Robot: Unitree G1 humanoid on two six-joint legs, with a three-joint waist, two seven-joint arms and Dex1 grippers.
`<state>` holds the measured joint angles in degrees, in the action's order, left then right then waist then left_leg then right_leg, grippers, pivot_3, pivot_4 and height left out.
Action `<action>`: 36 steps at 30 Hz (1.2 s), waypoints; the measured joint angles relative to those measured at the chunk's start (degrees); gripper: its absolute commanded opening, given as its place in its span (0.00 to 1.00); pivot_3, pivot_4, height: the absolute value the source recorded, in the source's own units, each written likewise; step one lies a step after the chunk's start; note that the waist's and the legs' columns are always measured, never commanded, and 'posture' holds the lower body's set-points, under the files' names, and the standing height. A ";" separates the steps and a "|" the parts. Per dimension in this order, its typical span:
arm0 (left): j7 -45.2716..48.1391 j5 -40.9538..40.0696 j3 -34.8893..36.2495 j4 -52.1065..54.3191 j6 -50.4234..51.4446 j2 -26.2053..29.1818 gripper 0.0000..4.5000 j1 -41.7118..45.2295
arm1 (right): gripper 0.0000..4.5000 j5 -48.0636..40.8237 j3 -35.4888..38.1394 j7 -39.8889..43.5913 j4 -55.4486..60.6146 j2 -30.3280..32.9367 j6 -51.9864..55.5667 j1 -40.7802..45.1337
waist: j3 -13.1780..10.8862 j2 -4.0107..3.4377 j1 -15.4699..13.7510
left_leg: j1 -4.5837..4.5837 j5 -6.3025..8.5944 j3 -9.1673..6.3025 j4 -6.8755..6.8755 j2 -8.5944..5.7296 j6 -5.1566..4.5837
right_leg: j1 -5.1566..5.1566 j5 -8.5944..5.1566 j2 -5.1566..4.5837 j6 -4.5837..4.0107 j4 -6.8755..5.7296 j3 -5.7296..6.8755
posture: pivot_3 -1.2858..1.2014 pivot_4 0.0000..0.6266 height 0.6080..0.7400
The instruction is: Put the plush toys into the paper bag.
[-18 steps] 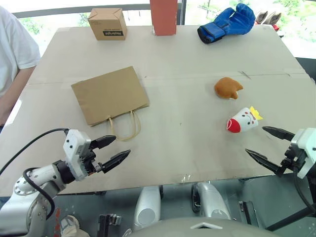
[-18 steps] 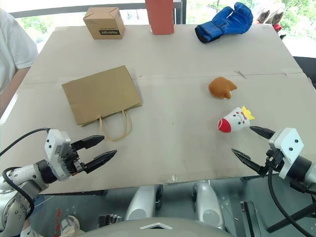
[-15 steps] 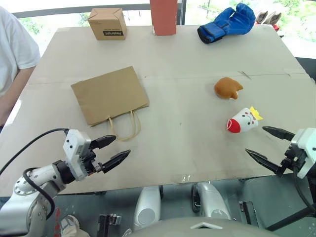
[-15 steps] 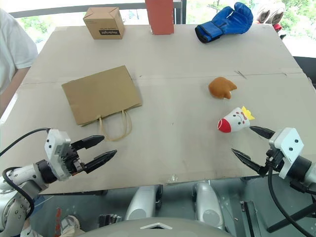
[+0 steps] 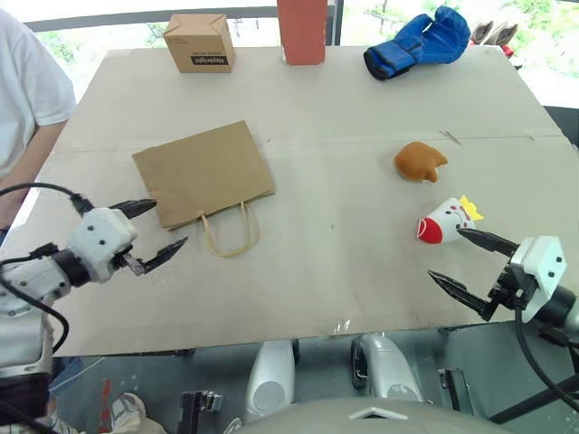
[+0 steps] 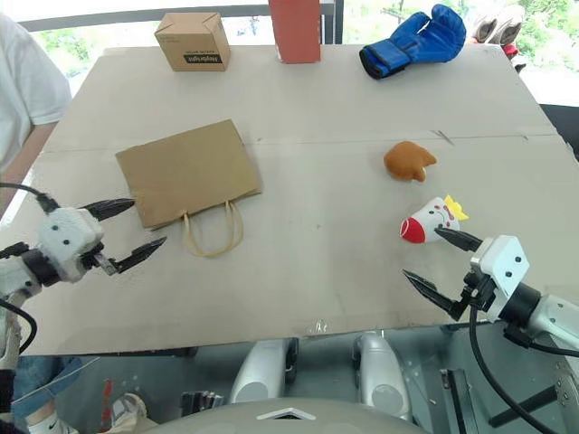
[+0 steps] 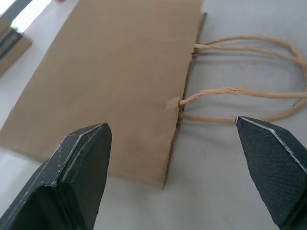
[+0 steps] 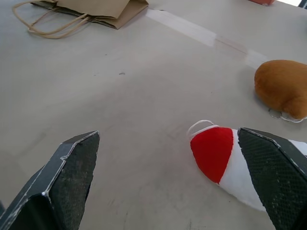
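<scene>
While the brown paper bag (image 5: 203, 174) lies flat in the left middle of the frame, its two loop handles (image 5: 229, 231) point toward the bottom edge. The left gripper (image 5: 152, 231) hangs just left of the bag with its fingers spread wide and nothing in them. At the lower right, the right gripper (image 5: 474, 266) is wide open and empty too, close below the white cone toy (image 5: 445, 221). The orange-brown chicken toy (image 5: 420, 161) sits just above that one.

Each pincer is a pair of black, tapering, pointed fingers with textured inner pads. Behind the left pincer (image 5: 150, 233) and the right pincer (image 5: 475, 268) sits a white boxy housing. A black cable loops back from each housing.
</scene>
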<state>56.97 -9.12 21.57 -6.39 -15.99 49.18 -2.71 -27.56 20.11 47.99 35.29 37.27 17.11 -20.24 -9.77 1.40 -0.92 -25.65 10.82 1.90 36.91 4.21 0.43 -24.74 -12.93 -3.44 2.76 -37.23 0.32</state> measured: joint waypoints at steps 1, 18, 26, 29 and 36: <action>-0.57 1.99 -1.98 -2.39 -2.93 0.00 0.99 2.33 | 1.00 0.07 -0.16 -0.65 0.24 -0.09 0.10 0.17 | 0.02 0.03 -0.05 | -0.01 -0.01 0.01 -0.03 -0.01 -0.02 | 0.00 0.01 0.01 -0.01 0.01 0.02 | 0.52 0.24 0.81; 4.10 -7.88 -17.29 0.85 -3.92 -7.19 0.00 14.67 | 1.00 2.52 -4.39 -9.29 6.94 -0.66 2.69 2.82 | 0.05 0.12 -0.18 | 0.02 -0.18 -0.04 0.28 0.05 -0.29 | 0.03 0.01 0.22 0.02 -0.43 0.00 | 0.52 0.24 0.81; 1.83 -12.58 -24.47 11.04 7.73 -17.52 0.00 21.30 | 0.24 3.15 -20.66 -13.98 4.65 -6.22 9.54 20.21 | 0.07 0.14 0.22 | 0.06 -0.19 -0.10 0.44 0.05 -0.31 | 0.09 0.02 0.43 0.01 -0.61 -0.17 | 0.52 0.24 0.81; 1.55 -13.65 -24.82 11.82 10.69 -18.75 0.00 22.37 | 0.02 5.96 -25.61 -14.50 -0.14 -8.33 9.53 26.45 | 0.07 0.15 0.22 | 0.07 -0.19 -0.16 0.44 0.06 -0.31 | 0.08 0.04 0.52 -0.04 -0.65 -0.18 | 0.52 0.24 0.81; 0.34 -15.39 -25.09 12.62 15.79 -22.32 0.00 25.45 | 0.02 13.14 -36.89 -11.15 -22.18 -16.86 3.90 41.04 | 0.07 0.14 0.12 | 0.02 -0.19 -0.22 0.44 0.05 -0.31 | 0.09 0.13 0.57 -0.16 -0.64 -0.18 | 0.52 0.24 0.81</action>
<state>57.31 -24.51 -3.52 6.23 -0.21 26.86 22.74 -14.43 -16.79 36.84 13.10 20.41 21.02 20.80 -9.69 1.54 -0.79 -25.63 10.63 1.68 37.35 4.26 0.11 -24.65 -12.79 -2.87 2.60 -37.87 0.14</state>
